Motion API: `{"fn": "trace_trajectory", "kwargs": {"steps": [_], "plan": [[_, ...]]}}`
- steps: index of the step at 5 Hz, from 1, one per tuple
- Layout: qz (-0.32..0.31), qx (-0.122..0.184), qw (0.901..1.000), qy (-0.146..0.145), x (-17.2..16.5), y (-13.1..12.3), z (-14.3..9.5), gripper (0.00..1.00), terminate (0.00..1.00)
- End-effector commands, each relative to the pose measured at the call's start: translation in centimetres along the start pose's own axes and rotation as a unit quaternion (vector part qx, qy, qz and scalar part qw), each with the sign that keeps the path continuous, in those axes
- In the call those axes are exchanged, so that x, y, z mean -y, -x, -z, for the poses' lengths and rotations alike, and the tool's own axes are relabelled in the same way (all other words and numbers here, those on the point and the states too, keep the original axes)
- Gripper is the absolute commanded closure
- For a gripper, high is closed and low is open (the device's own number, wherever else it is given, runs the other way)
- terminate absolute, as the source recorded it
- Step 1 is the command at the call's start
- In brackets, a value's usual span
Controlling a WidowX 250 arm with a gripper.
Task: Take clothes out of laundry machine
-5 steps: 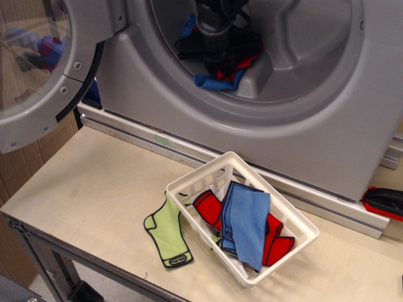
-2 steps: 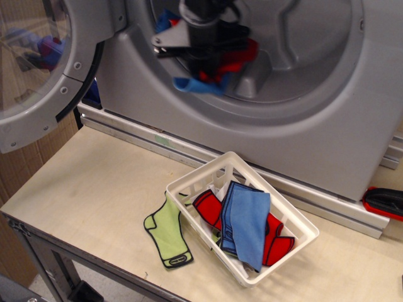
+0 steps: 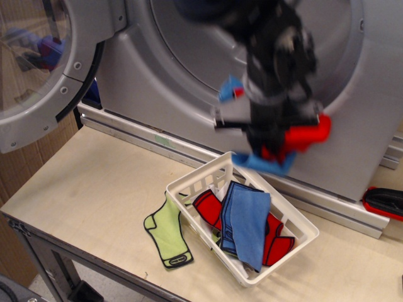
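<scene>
The grey laundry machine (image 3: pixel 157 82) fills the back, its round door (image 3: pixel 38 69) swung open at the left. My gripper (image 3: pixel 267 135) is outside the drum, blurred by motion, above the far end of the white basket (image 3: pixel 189 182). It is shut on a bundle of clothes: a red piece (image 3: pixel 305 135) and a blue piece (image 3: pixel 267 163) hang from it, with a blue bit (image 3: pixel 230 89) at its left. More clothes lie in the basket: a blue cloth (image 3: pixel 245 220) over red ones (image 3: pixel 211 207).
A light green cloth (image 3: pixel 167 233) lies on the wooden table (image 3: pixel 82 189) left of the basket. A red and black tool (image 3: pixel 384 201) lies at the right edge. The table's front edge is near the bottom.
My gripper has come out of the drum with the red and blue clothes and moved right to above the basket. The basket and green cloth have not moved.
</scene>
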State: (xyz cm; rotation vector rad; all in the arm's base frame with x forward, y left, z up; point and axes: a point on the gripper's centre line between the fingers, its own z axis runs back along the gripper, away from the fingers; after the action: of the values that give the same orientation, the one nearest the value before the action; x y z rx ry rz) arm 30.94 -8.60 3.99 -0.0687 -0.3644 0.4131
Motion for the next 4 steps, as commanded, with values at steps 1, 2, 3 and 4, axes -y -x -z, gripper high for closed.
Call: {"fn": "trace_trajectory", "kwargs": {"steps": [1,2,3,4], "plan": [[-0.005,-0.059,0.998,-0.02,-2.0,3.7,0.8,1.0,0.0],[-0.02,-0.072,0.9968,-0.026,-2.9,5.1,1.2,1.0,0.0],[-0.04,-0.077,0.9962,-0.006,-3.3,5.4,1.4,1.0,0.0],[-0.045,-0.058,0.9971,0.018,-3.3,5.1,0.9,0.0,0.0]]}}
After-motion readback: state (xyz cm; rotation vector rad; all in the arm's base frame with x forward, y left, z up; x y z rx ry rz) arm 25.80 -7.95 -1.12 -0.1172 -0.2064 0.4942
